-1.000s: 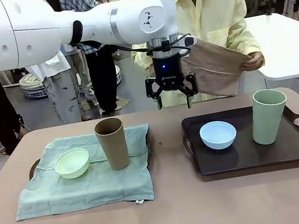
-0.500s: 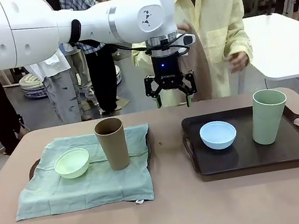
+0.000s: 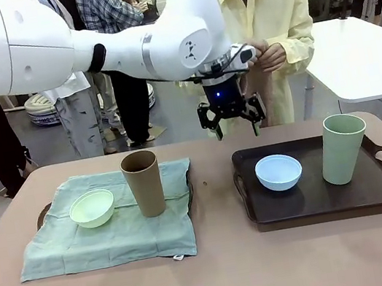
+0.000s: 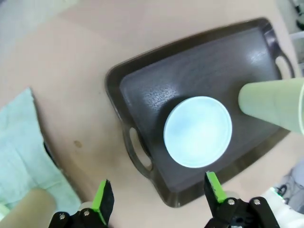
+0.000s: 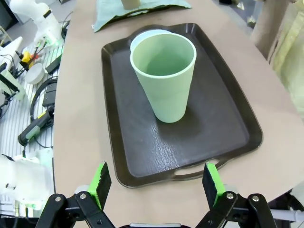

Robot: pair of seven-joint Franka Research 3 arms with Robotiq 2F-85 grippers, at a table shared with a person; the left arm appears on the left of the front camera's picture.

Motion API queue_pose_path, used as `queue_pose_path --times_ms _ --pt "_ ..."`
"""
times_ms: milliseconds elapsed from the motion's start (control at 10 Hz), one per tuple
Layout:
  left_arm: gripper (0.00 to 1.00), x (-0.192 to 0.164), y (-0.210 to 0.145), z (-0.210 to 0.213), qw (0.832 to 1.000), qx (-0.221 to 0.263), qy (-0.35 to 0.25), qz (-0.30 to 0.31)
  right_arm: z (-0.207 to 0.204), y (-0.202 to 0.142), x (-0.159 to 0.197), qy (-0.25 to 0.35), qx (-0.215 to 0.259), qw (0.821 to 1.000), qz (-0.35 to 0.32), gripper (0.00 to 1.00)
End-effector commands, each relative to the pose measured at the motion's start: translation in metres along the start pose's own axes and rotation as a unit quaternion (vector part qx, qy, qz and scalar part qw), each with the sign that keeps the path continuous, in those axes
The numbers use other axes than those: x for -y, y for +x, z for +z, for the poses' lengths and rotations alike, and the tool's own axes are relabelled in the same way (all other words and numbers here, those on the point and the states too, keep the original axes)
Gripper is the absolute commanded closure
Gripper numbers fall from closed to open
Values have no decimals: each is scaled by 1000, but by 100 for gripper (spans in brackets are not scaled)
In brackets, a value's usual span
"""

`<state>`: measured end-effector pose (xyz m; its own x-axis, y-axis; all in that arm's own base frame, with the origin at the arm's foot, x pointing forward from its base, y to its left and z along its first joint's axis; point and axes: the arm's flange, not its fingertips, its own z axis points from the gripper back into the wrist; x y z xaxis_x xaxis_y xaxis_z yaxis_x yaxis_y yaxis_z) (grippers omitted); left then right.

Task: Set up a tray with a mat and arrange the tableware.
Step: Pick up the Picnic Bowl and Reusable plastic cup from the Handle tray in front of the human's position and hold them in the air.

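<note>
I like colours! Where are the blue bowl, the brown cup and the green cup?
blue bowl [image 3: 279,172]: front view, inside the bowl.
brown cup [image 3: 145,192]: front view, its side.
green cup [image 5: 166,102]: right wrist view, its outer wall.

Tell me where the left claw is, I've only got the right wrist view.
Observer: The left claw hangs open in the air near the dark tray's left end.
Operator: What's on the mat?
Observer: A mint bowl and a brown cup stand on it.
Operator: And the person?
Observer: Standing across the table, hands together just behind the left arm's wrist.
</note>
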<state>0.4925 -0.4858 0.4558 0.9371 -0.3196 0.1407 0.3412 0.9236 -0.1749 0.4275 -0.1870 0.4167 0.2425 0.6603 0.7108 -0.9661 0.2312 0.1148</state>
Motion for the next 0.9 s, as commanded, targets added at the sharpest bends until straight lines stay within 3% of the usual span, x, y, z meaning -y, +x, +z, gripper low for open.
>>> queue_pose_path --times_ms 0,400,800 --pt "0 -1 -16 -17 1000 -20 6 -4 -18 -6 -7 -12 25 999 47 0" --pt "0 16 -2 -49 997 -71 44 -2 -59 13 -10 29 51 988 144 0" --pt "0 26 7 -64 995 -86 58 -6 -75 21 -5 50 60 984 158 0"
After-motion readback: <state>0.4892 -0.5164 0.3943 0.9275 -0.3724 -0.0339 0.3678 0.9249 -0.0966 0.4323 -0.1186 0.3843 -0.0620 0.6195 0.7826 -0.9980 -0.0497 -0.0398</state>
